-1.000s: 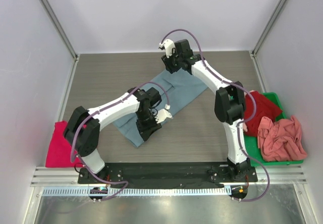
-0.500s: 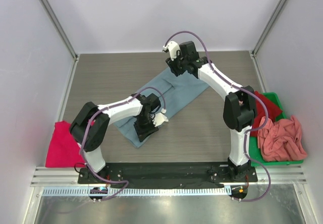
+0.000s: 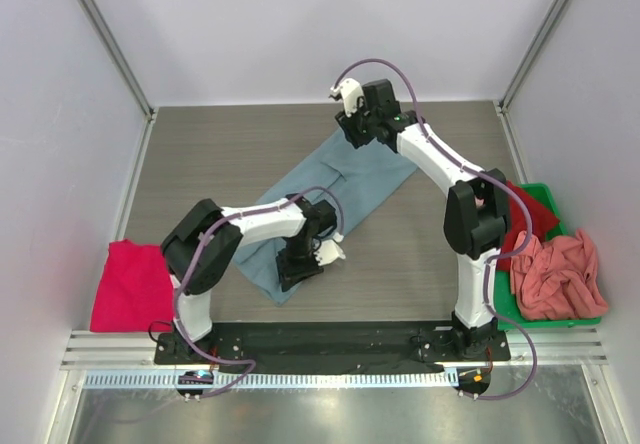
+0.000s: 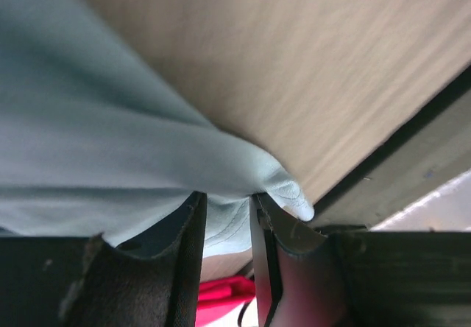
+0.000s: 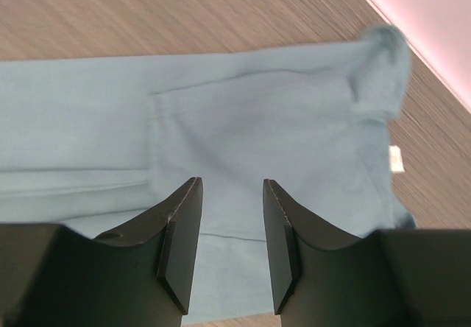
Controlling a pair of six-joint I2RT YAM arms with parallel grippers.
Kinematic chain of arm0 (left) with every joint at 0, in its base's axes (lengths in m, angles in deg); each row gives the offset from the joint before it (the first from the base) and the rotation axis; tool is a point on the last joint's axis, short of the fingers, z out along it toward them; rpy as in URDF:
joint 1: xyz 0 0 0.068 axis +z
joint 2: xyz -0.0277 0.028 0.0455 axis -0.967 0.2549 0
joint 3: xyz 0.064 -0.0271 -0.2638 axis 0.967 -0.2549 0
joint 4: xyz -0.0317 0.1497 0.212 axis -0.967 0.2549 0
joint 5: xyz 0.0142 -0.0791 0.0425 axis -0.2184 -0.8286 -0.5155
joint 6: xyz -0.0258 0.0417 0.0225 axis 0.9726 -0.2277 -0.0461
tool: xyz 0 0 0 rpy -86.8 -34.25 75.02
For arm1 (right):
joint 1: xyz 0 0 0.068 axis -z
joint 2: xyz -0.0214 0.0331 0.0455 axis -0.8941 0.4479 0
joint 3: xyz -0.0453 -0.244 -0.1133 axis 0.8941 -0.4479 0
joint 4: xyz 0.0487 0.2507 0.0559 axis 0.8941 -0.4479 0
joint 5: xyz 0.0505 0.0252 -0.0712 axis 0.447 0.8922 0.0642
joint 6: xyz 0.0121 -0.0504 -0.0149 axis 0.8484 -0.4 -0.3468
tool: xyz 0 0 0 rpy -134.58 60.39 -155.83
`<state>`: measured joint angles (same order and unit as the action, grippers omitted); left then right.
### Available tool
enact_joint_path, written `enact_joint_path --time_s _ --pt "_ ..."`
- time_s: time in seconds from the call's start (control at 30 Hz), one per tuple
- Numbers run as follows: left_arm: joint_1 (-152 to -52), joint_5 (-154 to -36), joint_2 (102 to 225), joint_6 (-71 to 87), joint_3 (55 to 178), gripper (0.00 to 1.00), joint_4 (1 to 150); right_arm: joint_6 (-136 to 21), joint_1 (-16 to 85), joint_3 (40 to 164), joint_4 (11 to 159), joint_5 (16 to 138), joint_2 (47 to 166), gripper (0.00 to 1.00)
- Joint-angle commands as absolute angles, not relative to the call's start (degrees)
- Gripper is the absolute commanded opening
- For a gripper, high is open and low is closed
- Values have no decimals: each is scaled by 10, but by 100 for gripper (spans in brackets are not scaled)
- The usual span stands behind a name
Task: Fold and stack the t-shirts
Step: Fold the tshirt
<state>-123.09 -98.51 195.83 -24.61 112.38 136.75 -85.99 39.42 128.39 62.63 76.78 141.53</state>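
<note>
The grey-blue t-shirt (image 3: 350, 179) lies as a long diagonal strip across the table's middle. My left gripper (image 3: 298, 269) is at its near end, low on the table. In the left wrist view its jaws (image 4: 226, 198) are part open at the shirt's hem (image 4: 228, 224). My right gripper (image 3: 352, 136) is over the shirt's far end. In the right wrist view (image 5: 229, 187) its jaws stand open and empty above the flat cloth (image 5: 257, 121). A magenta-pink t-shirt (image 3: 125, 286) lies folded at the near left.
A green bin (image 3: 560, 319) at the right edge holds a red shirt (image 3: 520, 214) and a crumpled salmon-pink shirt (image 3: 560, 274). White walls enclose the table on three sides. A black base rail (image 3: 330, 339) runs along the near edge.
My left gripper has moved nearer with the shirt's near end, and the shirt now lies longer and narrower. My right gripper has shifted slightly right over the far end.
</note>
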Motion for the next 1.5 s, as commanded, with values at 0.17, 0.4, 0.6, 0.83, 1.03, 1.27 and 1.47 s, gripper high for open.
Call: enact_joint_path --time_s 0.17,0.4,0.6,0.83,1.03,1.27,1.47 --pt "-1321 -1077 2078 -235 1199 31 1280 -813 483 1311 637 754 1468 44" --pt "-1318 -1080 2071 -247 1369 33 1344 -819 498 1295 636 749 1474 44" --pt "-1239 -1054 1952 -266 1407 37 1394 -798 498 1284 636 762 1467 44" --pt "-1090 -988 1901 -334 1328 37 1423 -785 498 1259 637 764 1462 45" --pt "-1039 -961 1926 -355 1255 35 1360 -801 499 1256 640 742 1478 44" --pt "-1028 -969 1964 -336 1188 35 1298 -813 497 1251 637 740 1498 44" --pt "-1028 -963 2011 -325 1173 35 1272 -834 492 1290 637 719 1558 44"
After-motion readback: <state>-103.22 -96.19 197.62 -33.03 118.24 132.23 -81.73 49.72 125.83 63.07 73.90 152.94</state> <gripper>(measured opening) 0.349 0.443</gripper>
